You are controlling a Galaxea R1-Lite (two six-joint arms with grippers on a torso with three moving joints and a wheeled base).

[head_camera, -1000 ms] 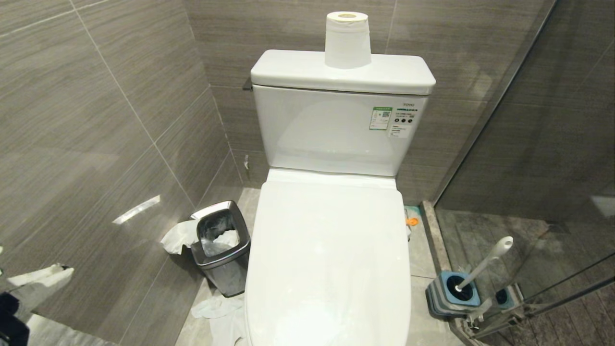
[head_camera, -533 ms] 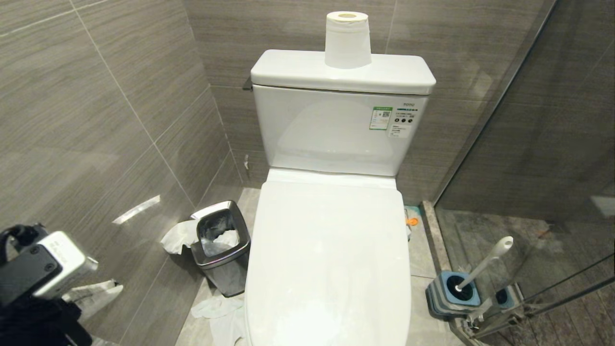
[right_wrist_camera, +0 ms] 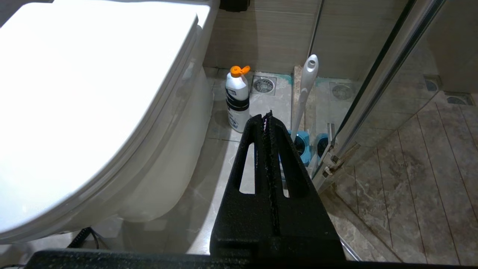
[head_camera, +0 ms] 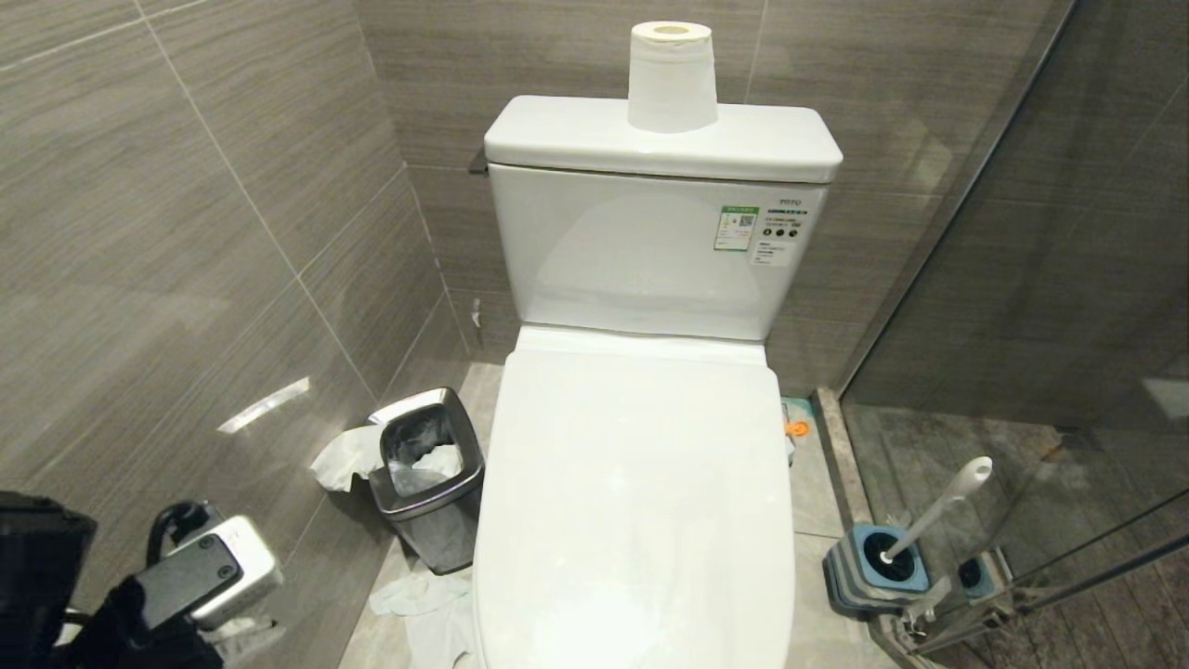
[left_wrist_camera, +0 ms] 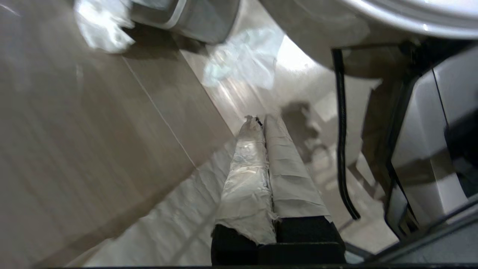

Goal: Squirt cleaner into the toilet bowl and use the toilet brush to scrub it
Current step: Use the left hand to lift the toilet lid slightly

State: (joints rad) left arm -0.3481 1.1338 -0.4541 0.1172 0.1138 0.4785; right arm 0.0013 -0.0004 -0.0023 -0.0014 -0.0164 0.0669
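beyond the closed tips of the right gripper (right_wrist_camera: 267, 116), on the tiled floor, stand one cleaner bottle (right_wrist_camera: 237, 98), white with an orange cap, and one toilet brush (right_wrist_camera: 305, 89), its white handle leaning out of a blue-and-grey holder (right_wrist_camera: 301, 146). both black jaws meet along their whole length and hold nothing. the bottle stands just past the tips and to one side, near the foot of the toilet bowl (right_wrist_camera: 160, 160); the brush rises just past them on the other side, close against a glass shower door (right_wrist_camera: 377, 74).

one toilet bowl fills the middle of the head view, its lid (head_camera: 641, 483) down over the basin; no blue liquid shows. one paper roll (head_camera: 671, 76) stands upright on the cistern.

the left gripper (left_wrist_camera: 259, 121), its jaws wrapped in pale tape, is pressed shut and empty, pointing at the floor beside the bowl. ahead of its tips lie crumpled tissues (left_wrist_camera: 246, 56) and one steel waste bin (head_camera: 429, 474). the left wrist housing (head_camera: 209, 571) shows low at the left of the head view, well apart from the brush.
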